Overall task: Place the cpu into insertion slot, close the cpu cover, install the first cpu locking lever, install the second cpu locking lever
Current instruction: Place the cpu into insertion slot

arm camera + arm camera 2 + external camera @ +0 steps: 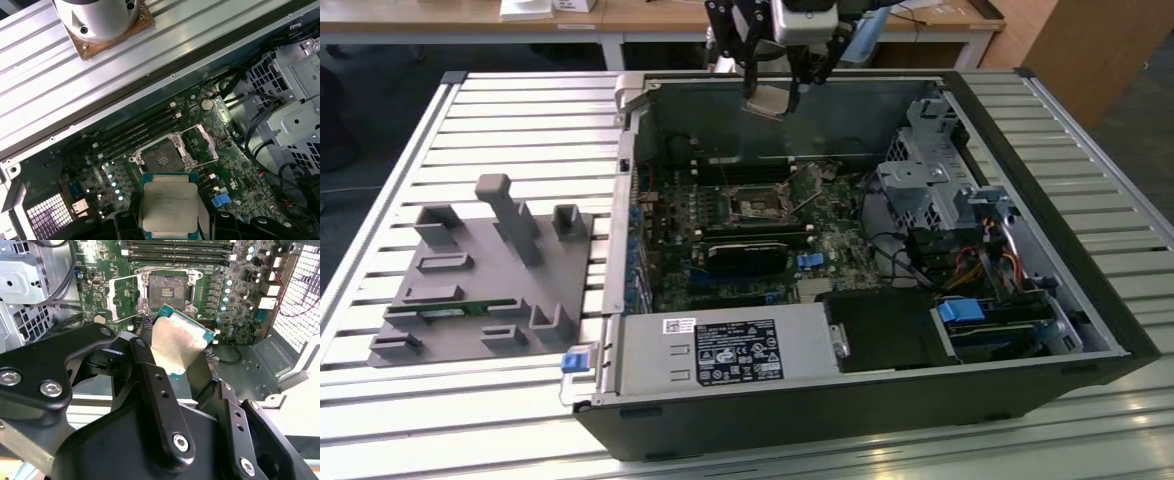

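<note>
Soft, even light falls from above in the exterior view. The pale table is bright, with a washed sheen on its near slats, and the grey fixture throws only faint shadows. The inside of the case sits in dimmer shade. In the second wrist view the cpu carries a dull glare, the black gripper shows small highlights on its bolts, and the grille is blown out white. In the first wrist view bright streaks run along the table.
</note>
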### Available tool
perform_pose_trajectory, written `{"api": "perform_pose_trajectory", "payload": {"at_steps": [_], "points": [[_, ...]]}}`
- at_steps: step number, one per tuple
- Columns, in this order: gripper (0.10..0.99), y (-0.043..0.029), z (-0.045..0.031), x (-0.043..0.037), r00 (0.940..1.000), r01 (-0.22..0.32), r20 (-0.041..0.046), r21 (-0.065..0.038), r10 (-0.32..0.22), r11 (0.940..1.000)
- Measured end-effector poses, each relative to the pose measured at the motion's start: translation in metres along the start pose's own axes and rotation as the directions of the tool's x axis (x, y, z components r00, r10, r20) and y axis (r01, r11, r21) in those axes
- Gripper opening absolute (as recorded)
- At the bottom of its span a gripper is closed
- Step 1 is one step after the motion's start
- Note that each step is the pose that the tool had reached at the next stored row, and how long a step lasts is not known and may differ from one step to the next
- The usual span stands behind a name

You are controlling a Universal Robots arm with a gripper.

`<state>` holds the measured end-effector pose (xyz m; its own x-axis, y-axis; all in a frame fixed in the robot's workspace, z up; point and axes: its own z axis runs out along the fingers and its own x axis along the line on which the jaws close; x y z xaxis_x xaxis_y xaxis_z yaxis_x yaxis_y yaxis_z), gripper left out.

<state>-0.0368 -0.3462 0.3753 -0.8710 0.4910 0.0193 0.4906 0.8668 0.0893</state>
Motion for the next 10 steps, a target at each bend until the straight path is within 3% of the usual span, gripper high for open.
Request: {"api": "perform_pose_trajectory", "payload": {"at_steps": [10], "points": [[0.525, 0.0, 0.0, 0.0, 0.9992, -0.04, 0.0036, -0.001, 0.04, 0.9992]]}}
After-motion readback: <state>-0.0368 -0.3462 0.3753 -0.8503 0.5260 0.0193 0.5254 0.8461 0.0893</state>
